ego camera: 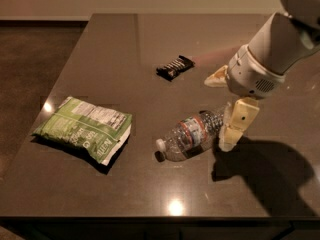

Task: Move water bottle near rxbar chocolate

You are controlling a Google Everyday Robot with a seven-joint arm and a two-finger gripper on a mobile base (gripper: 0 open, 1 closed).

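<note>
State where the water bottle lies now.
In the camera view the water bottle lies on its side right of centre, between the chip bag and the open tool at its base.

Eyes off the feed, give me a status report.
Gripper open, down at water bottle base end. Bottle on its side, ungripped. Rxbar chocolate farther back, nothing between; chip bag off to the side.
</note>
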